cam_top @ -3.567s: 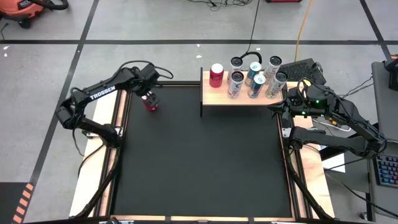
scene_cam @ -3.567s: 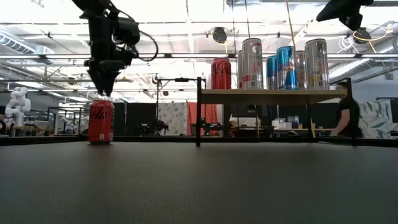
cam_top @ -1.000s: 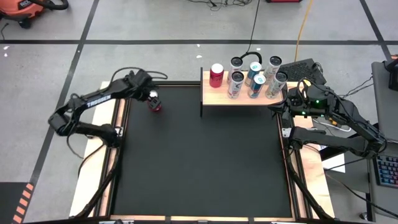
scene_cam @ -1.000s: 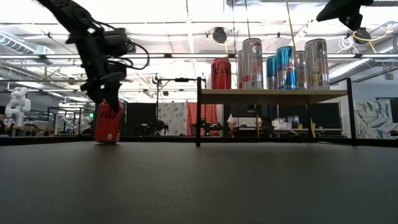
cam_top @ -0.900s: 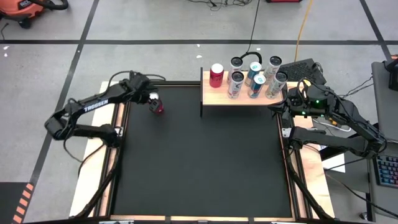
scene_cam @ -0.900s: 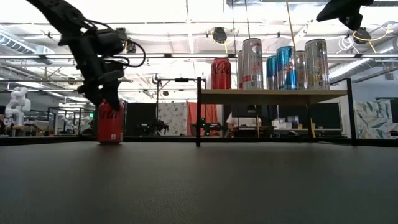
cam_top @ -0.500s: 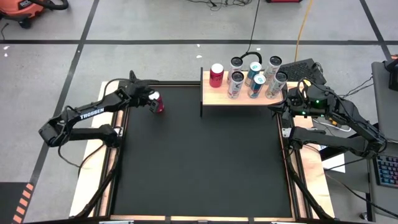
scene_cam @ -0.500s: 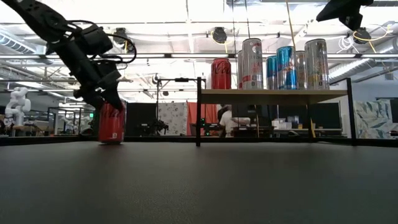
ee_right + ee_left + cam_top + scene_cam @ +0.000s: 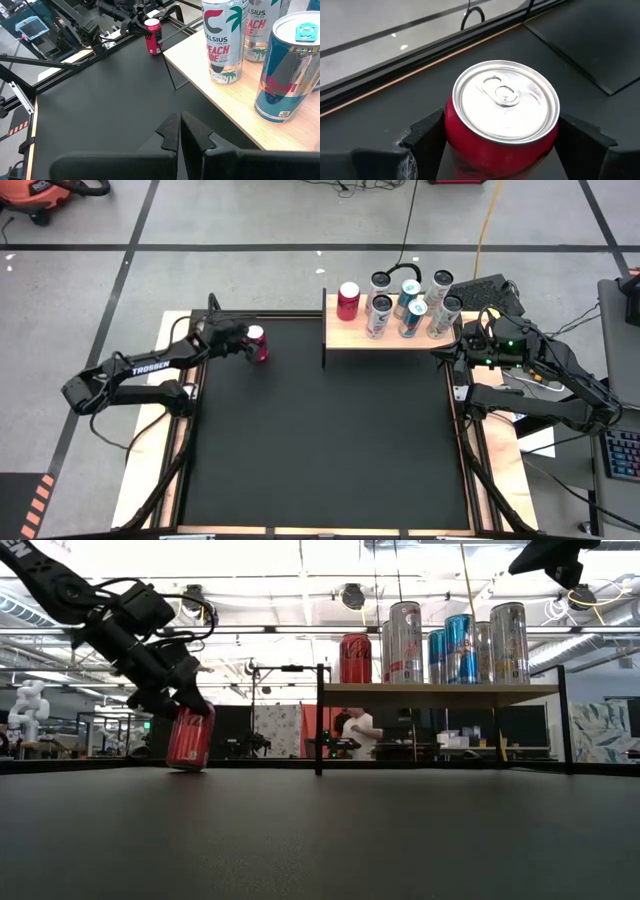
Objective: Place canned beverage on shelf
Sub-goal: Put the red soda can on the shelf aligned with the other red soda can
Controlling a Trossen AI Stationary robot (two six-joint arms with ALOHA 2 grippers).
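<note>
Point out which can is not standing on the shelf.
The red can held in the left gripper, tilted at the black table's far left. The seven others, another red one included, stand upright on the shelf.

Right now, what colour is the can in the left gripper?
Red, with a silver top; the can shows best in the left wrist view.

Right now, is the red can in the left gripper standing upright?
No. In the low view the red can leans, held in the left gripper.
</note>
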